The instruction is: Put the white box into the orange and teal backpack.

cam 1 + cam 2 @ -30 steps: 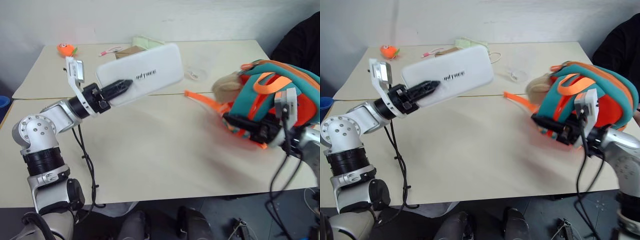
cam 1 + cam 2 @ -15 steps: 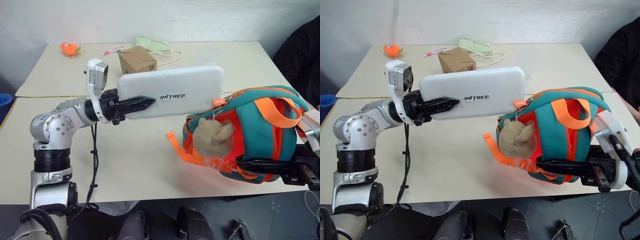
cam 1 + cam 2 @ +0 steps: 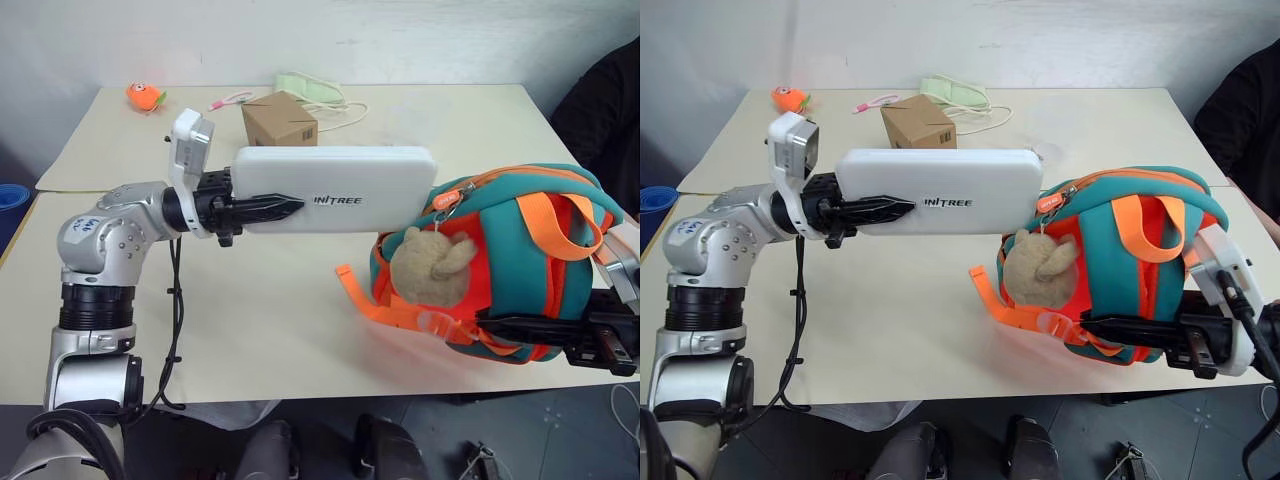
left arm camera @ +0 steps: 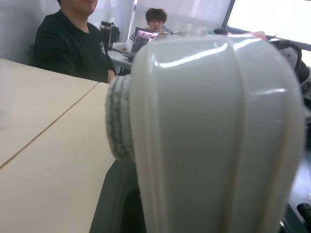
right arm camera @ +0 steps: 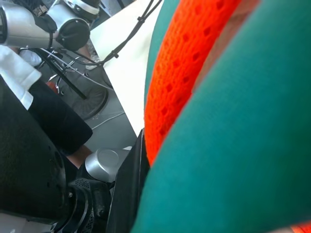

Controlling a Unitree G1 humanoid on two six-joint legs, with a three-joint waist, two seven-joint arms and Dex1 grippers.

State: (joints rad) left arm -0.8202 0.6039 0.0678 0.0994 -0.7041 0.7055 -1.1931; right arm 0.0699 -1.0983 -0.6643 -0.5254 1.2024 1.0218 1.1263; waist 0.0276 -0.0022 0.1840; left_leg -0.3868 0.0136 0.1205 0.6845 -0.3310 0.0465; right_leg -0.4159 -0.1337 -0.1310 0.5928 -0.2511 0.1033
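Table under all. Orange and teal backpack upright at right, right gripper clenched on its base. White box held level above table, left gripper grasping its end, far end at zipper mouth. Step: insertion. Next: push box through opening.

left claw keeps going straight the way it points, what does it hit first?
Likely the orange and teal backpack: the left claw points level toward it, holding the white box, whose far end is already at the zipper top. Depth unclear.
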